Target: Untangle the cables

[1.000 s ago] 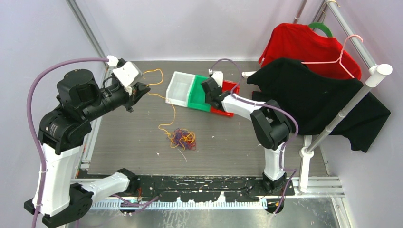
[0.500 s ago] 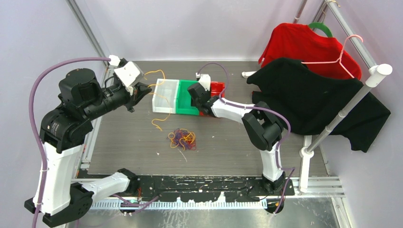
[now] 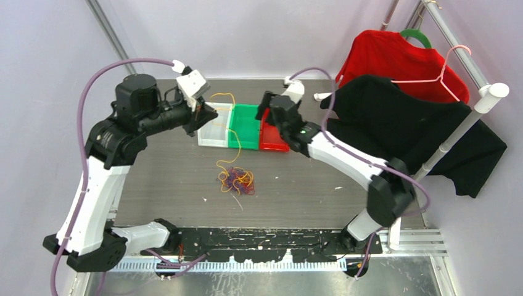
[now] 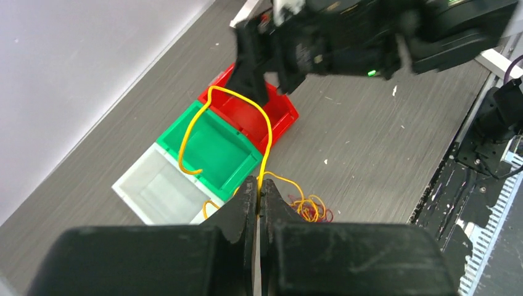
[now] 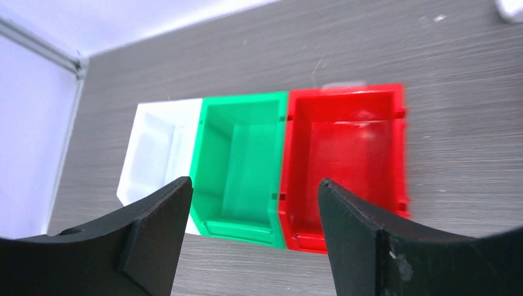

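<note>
A fist-sized clump of the cables (image 3: 235, 180), orange-yellow, red and dark purple-blue, lies mid-table. One yellow cable (image 3: 233, 132) rises from it across the green bin to my left gripper (image 3: 208, 115), which hangs above the white bin. In the left wrist view the left gripper (image 4: 259, 185) is shut on that yellow cable (image 4: 266, 132); its free end loops over the green bin, and the clump (image 4: 311, 208) lies below. My right gripper (image 3: 266, 115) hovers over the red bin. In its wrist view the right gripper (image 5: 253, 185) is open with nothing between its fingers.
Three small bins stand side by side at the back: white (image 3: 213, 131), green (image 3: 248, 126), red (image 3: 273, 137); all three look empty in the right wrist view. A clothes rack (image 3: 445, 145) with a black garment (image 3: 407, 126) and a red garment (image 3: 395, 55) fills the right side.
My left arm swung right with the yellow cable, drawing it over the bins. The right gripper slid the bins leftward, then opened and lifted away from them.
</note>
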Motion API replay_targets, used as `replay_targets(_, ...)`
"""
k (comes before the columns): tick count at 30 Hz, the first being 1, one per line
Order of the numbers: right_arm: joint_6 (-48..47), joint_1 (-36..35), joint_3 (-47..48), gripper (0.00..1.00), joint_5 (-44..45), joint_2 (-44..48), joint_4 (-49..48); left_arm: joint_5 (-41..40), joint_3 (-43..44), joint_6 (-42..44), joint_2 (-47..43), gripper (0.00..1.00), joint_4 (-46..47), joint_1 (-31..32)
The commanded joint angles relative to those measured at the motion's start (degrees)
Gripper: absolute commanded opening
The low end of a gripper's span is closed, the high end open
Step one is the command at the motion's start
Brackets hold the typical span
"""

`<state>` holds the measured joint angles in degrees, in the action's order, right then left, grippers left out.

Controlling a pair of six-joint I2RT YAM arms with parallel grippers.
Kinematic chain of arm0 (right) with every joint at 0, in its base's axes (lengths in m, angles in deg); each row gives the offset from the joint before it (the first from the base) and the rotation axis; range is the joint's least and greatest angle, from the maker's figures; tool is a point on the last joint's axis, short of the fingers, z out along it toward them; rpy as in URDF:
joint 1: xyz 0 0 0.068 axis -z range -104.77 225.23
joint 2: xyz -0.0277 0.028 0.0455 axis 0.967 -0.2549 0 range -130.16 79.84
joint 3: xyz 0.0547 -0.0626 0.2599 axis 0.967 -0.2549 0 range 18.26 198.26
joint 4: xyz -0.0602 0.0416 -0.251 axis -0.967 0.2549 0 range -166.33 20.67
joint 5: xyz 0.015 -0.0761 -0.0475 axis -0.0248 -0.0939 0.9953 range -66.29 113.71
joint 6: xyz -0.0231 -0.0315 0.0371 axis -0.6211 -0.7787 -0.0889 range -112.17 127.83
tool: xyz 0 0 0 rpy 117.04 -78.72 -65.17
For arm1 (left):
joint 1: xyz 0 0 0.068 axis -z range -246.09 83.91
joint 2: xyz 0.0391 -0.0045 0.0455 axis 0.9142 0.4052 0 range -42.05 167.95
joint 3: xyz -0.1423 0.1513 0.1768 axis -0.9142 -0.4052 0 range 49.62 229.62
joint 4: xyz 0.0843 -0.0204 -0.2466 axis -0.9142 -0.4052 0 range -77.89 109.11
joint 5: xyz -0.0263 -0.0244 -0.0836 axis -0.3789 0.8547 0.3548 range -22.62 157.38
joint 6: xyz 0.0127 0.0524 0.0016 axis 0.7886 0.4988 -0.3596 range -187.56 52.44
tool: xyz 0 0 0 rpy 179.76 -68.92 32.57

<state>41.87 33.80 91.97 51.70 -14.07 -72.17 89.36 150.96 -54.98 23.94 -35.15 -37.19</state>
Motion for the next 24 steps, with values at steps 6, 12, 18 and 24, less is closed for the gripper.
replay_targets(6,3.1,5.6,-17.6,0.79,5.5,19.6,-1.3,3.0,0.0,-4.0,9.9,0.0,16.8,1.7)
replay_targets(12,3.2,6.9,-22.9,0.78,8.5,26.7,0.5,0.8,2.5,-2.2,17.7,0.0,22.9,3.3)
replay_targets(18,2.7,7.0,-25.4,0.77,10.3,30.1,0.9,-0.7,9.3,-2.5,26.9,0.0,24.6,5.3)
replay_targets(24,1.8,7.1,-27.2,0.76,10.9,30.9,0.7,-2.8,14.0,0.0,33.8,0.0,26.0,6.6)
